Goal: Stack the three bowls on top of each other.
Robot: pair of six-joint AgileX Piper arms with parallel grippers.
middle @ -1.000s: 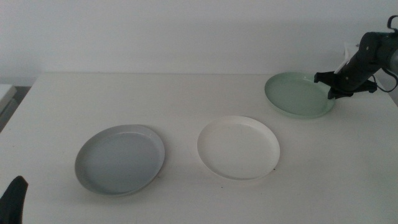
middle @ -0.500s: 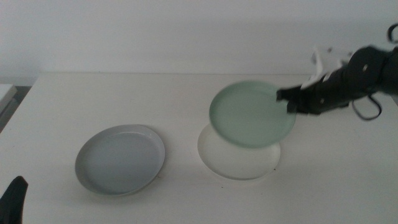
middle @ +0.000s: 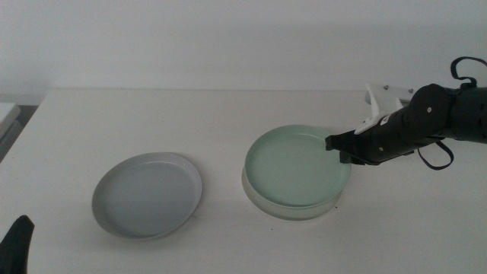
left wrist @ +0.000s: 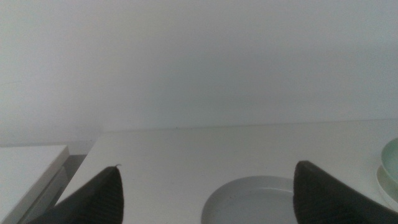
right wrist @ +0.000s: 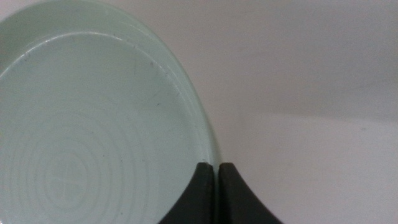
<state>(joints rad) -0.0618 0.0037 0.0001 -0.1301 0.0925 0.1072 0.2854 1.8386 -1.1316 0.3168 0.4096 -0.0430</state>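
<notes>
The pale mint green bowl (middle: 295, 167) lies over the white bowl (middle: 298, 214), of which only the front rim shows beneath it. My right gripper (middle: 340, 146) reaches in from the right and is shut on the mint bowl's right rim. The right wrist view shows its jaws (right wrist: 217, 167) pinching the rim of the mint bowl (right wrist: 93, 124). The light grey bowl (middle: 147, 194) sits alone on the table to the left. My left gripper (middle: 17, 243) waits at the bottom left corner, open, and the grey bowl (left wrist: 255, 198) lies ahead of it.
The white table (middle: 228, 114) runs back to a plain wall. A low white surface (middle: 6, 114) stands beyond the table's left edge, also seen in the left wrist view as a white slab (left wrist: 31, 168).
My right gripper carried the mint green bowl from the far right of the table leftward and lowered it over the white bowl. The grey bowl and the left arm stayed still.
</notes>
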